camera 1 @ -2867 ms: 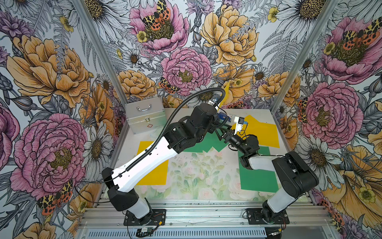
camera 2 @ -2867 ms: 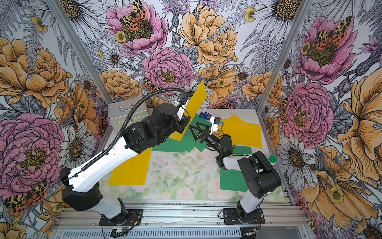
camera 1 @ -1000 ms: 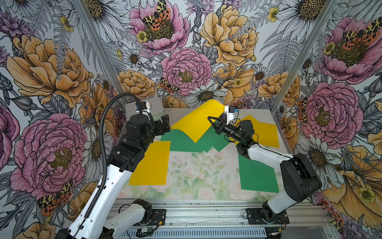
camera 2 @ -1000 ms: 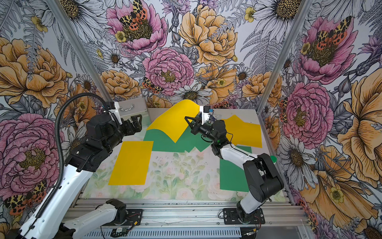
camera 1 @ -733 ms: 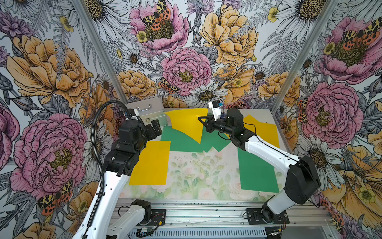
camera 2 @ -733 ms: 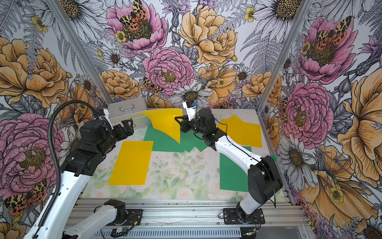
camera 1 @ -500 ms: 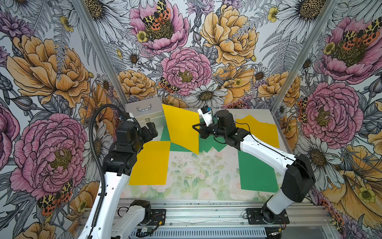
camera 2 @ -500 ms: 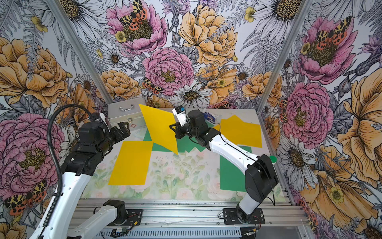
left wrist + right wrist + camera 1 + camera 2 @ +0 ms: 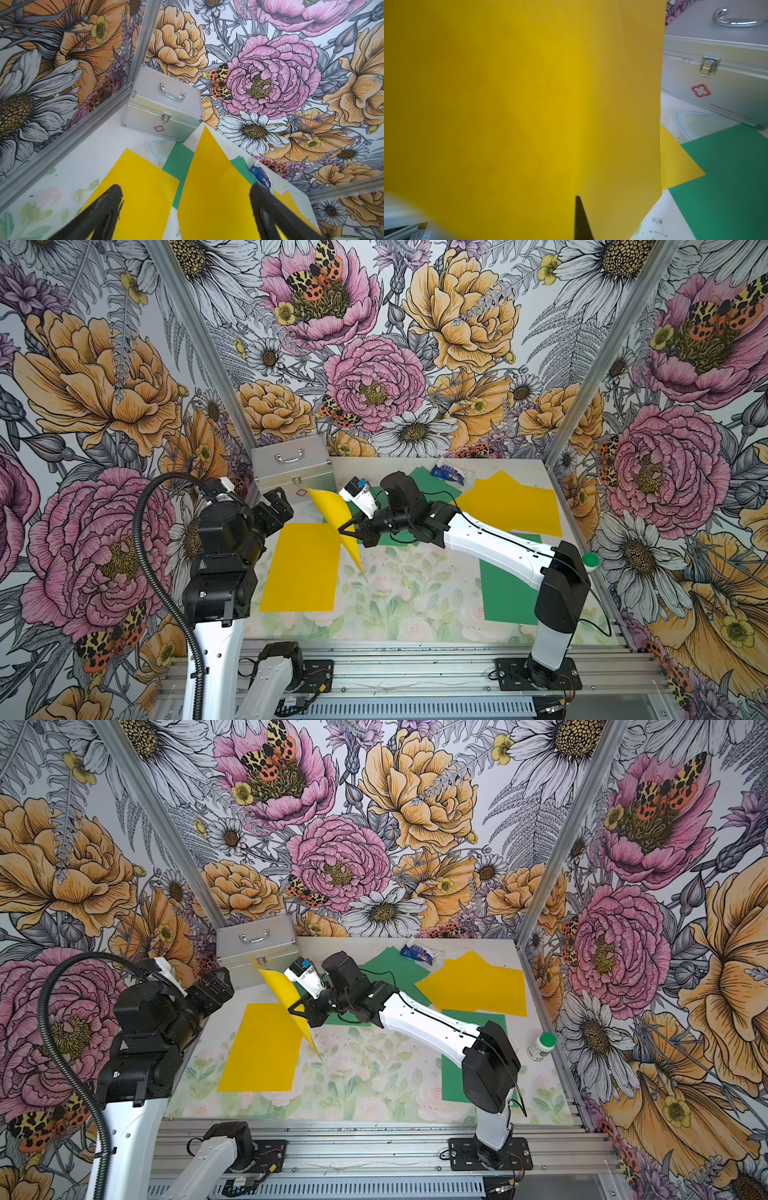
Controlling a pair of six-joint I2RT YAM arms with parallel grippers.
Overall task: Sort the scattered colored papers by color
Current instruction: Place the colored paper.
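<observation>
The right gripper [image 9: 347,531] is pinching a yellow sheet [image 9: 330,508] by one edge, with its jaws closed tight on the paper. It is holding the sheet up on edge just left of centre in both top views, over the right border of the flat yellow sheet [image 9: 301,568] lying at centre left. The left gripper [image 9: 277,506] is hanging empty with its jaws spread wide, beside the silver case [image 9: 291,468] at the upper left of the table. More yellow paper [image 9: 513,506] is lying at the upper right. Green sheets are lying at upper centre [image 9: 434,488] and at lower right [image 9: 505,597].

The main risk is coming from how the held sheet is hanging. It is thin and bowing, with its long lower corner pointing down at the table. If it goes down corner first, it is likely to buckle or fold over instead of settling flat on the yellow one. From these angles I cannot tell whether that corner is already touching the surface.

If the sheet is let go while it is this upright, it may glide sideways onto the green paper or against the case. A sweep across the table could push the flat yellow sheet askew. The pinch is taking only a narrow strip of edge, so a quick swing might pull the paper free. In the right wrist view the yellow sheet is filling nearly the whole frame and hiding the drop spot.
</observation>
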